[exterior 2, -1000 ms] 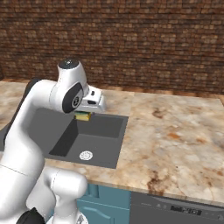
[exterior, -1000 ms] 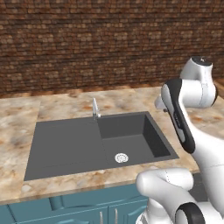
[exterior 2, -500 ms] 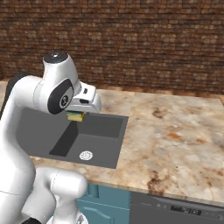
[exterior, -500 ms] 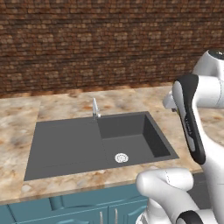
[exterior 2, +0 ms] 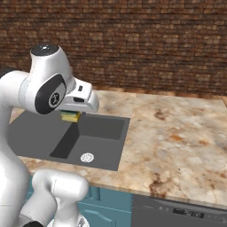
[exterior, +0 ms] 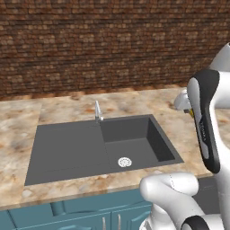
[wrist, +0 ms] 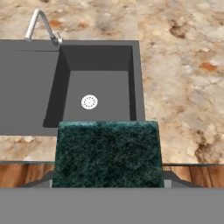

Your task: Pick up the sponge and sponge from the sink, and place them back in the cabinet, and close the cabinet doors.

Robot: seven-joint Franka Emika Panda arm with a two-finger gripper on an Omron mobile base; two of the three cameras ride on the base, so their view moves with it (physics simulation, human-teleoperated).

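We see a red-brown brick wall (exterior: 90,45) behind a tan marble counter (exterior 2: 177,137). Below its front edge sit teal drawers (exterior: 81,211) and a dark appliance panel (exterior 2: 177,213). Wooden floor (wrist: 26,168) lies beneath.

Sponge (wrist: 107,153) above sink (wrist: 26,87).

Tan marble counter (exterior: 67,110) — dark sink (exterior: 72,150) inset, faucet (exterior: 97,111) at rim.

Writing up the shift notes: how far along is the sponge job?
Done: one sponge is out of the sink, held up over it. In hand: the gripper is shut on that sponge, its green face filling the hand view. Left: no second sponge shows in the basin; stowing in the cabinet and shutting its doors remain.
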